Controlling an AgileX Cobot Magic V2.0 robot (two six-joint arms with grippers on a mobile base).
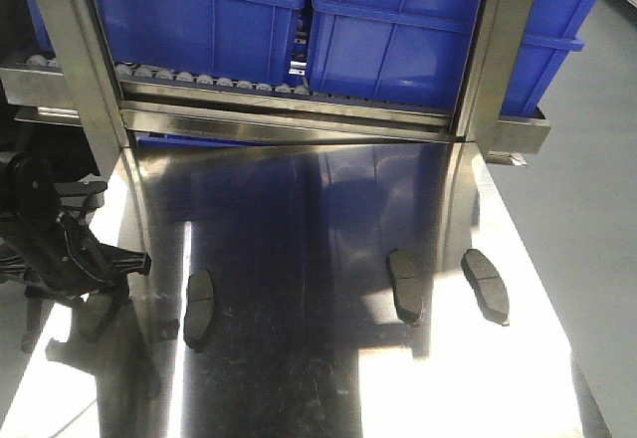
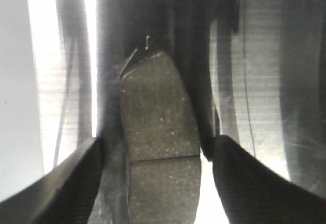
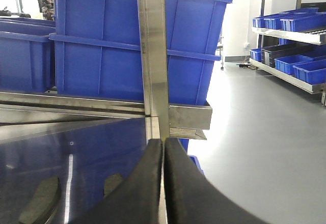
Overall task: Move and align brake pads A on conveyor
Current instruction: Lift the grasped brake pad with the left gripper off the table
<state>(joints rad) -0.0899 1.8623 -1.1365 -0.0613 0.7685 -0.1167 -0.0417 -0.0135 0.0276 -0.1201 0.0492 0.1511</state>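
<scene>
Walked past the rig just now. The brake pads (image 1: 405, 285) are lying flat on the shiny steel tabletop (image 1: 299, 219), all on the near side of the roller track (image 1: 249, 88) that carries the blue bins (image 1: 199, 20). The left pad (image 1: 199, 309) sits a bit further out from the track. The middle pad (image 1: 405, 285) and right pad (image 1: 485, 285) are side by side, near each other but not touching. All three have their long sides running toward the track.

The left gripper (image 2: 158, 142) is spread wide with a grooved pad (image 2: 160, 158) between its fingers (image 2: 66, 183), a gap on either side. Can't tell which pad that is. The right gripper (image 3: 163, 150) is pinched tight on nothing, pointing at the track's steel upright (image 3: 153, 56).
</scene>
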